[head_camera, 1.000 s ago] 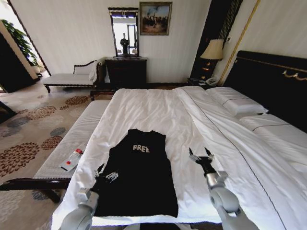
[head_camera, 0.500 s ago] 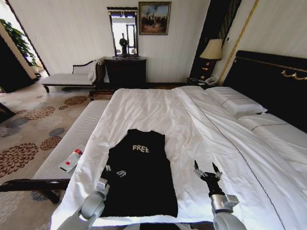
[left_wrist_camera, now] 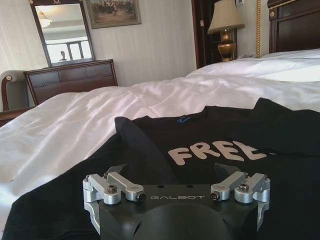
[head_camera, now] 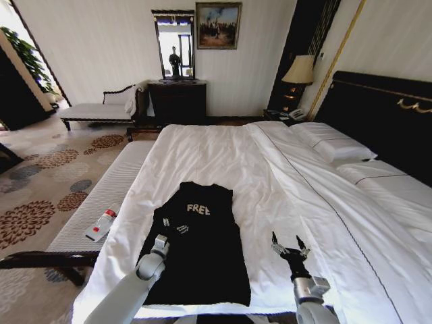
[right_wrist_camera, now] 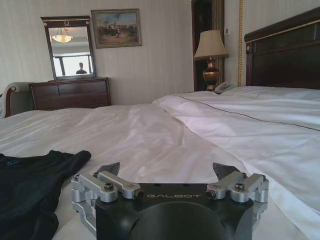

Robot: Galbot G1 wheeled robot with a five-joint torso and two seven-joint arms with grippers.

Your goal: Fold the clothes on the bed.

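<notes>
The clothes, a black T-shirt (head_camera: 199, 250) with white "FREE" lettering, lie flat and chest up on the near part of the bed (head_camera: 223, 145). My left gripper (head_camera: 173, 225) hovers open over the shirt's left side, just below the lettering. In the left wrist view the gripper (left_wrist_camera: 172, 172) is spread wide above the shirt (left_wrist_camera: 225, 135), where a flap of fabric lies folded over the front. My right gripper (head_camera: 287, 244) stands open over the white duvet, to the right of the shirt and apart from it. In the right wrist view the gripper (right_wrist_camera: 167, 170) is also open, with the shirt's edge (right_wrist_camera: 30, 185) off to one side.
A white-cushioned bench (head_camera: 101, 196) runs along the bed's left side and carries a small white and red item (head_camera: 101, 225). Pillows (head_camera: 334, 145) and the dark headboard (head_camera: 385, 115) lie to the right. A dresser (head_camera: 177, 101) and a lamp (head_camera: 300, 71) stand at the far wall.
My left gripper has moved forward over the shirt, from its lower left edge up toward the lettering. My right gripper has drawn back toward me and slightly lower.
</notes>
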